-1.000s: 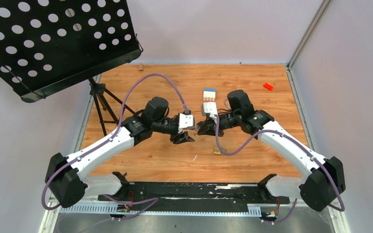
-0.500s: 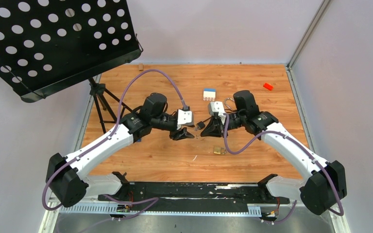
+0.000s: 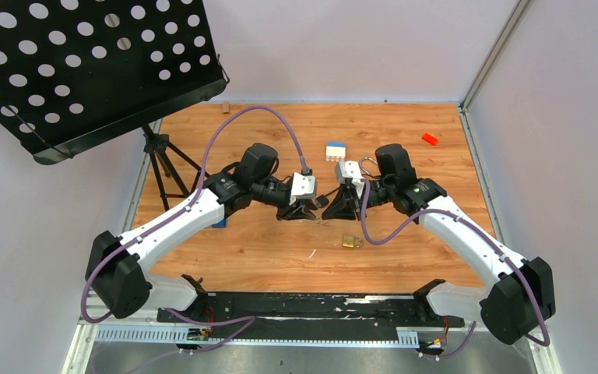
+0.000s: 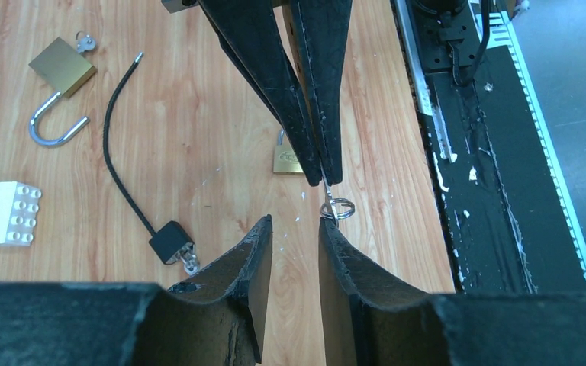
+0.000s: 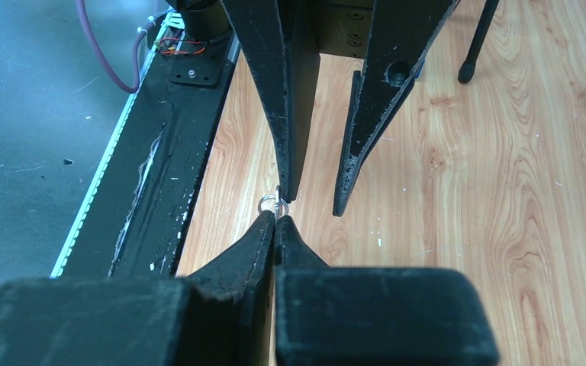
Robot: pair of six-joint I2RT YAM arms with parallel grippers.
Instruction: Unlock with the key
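Over the last second my left gripper [image 4: 294,223] has moved up to my right gripper [image 4: 322,177]. Its jaws have narrowed but stand parted, holding nothing. My right gripper is clamped on the key [image 4: 326,191] at its tips (ring dangling), above the table. Judgement: a regrip is pending, and the small brass padlock [image 4: 288,158] lies unapproached.

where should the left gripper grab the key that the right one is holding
Grip the short stub of the key poking past the tips of the shut right gripper, by its ring. Bring the open left gripper straight in, tip to tip, a finger on each flat side: only that end is exposed.
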